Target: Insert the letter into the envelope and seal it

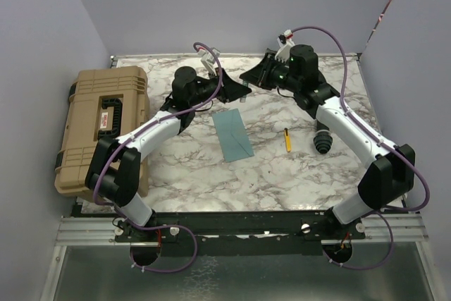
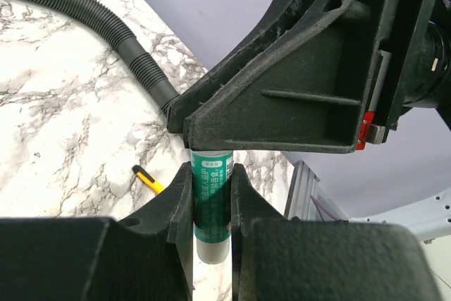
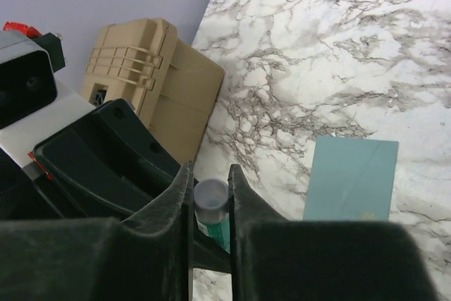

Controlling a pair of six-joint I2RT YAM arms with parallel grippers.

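The teal envelope (image 1: 234, 135) lies flat at the table's middle; it also shows in the right wrist view (image 3: 352, 177). The tan letter is not in view. Both grippers meet above the back of the table on one green glue stick (image 2: 211, 195). My left gripper (image 2: 211, 170) is shut on the stick's green body. My right gripper (image 3: 210, 174) is shut on the stick's grey cap end (image 3: 211, 199). In the top view the left gripper (image 1: 238, 91) and the right gripper (image 1: 252, 77) are tip to tip, beyond the envelope.
A tan hard case (image 1: 102, 128) lies at the table's left edge. A yellow pen-like tool (image 1: 287, 139) and a black ribbed hose end (image 1: 322, 140) lie right of the envelope. Walls close the back and both sides.
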